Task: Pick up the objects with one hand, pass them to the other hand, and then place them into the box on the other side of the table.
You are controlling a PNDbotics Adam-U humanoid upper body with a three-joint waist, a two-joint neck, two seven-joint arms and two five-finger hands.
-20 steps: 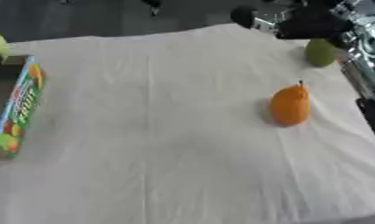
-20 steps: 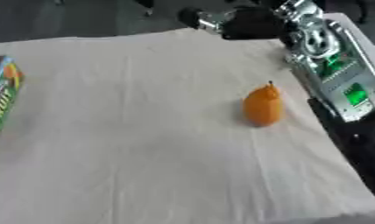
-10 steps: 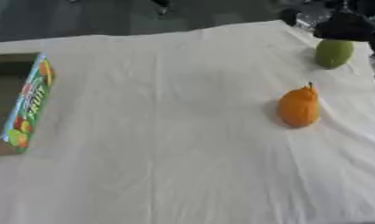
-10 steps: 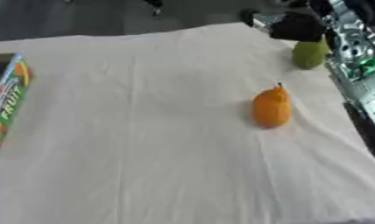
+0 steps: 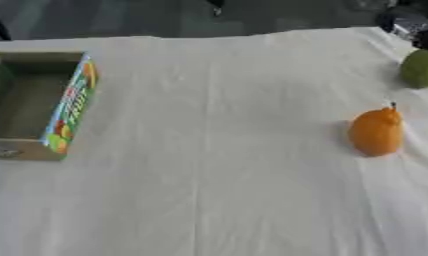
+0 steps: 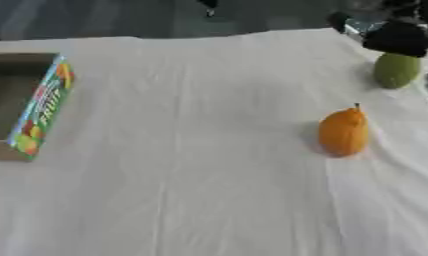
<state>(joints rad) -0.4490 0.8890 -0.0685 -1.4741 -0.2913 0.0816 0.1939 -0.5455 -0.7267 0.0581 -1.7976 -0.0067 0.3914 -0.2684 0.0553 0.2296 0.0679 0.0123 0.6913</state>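
Note:
An orange pear-shaped fruit (image 5: 375,133) stands on the white cloth at the right. Behind it, near the right edge, a green fruit (image 6: 396,70) rests on the cloth. My right hand (image 6: 398,37), black and blurred, hangs directly over the green fruit's top, well clear of it; its grip is hidden. An open box (image 5: 70,107) with a colourful printed side sits at the far left, and nothing shows inside it. My left hand shows in neither view.
A white cloth (image 5: 217,165) covers the whole table. The table's far edge runs along the top, with dark floor beyond. Silver parts of my right arm (image 5: 412,24) just show in the upper right corner.
The camera has swung, so the whole picture shifted and the box now shows more fully at the left. My right hand stays over the green fruit. The orange fruit has not moved.

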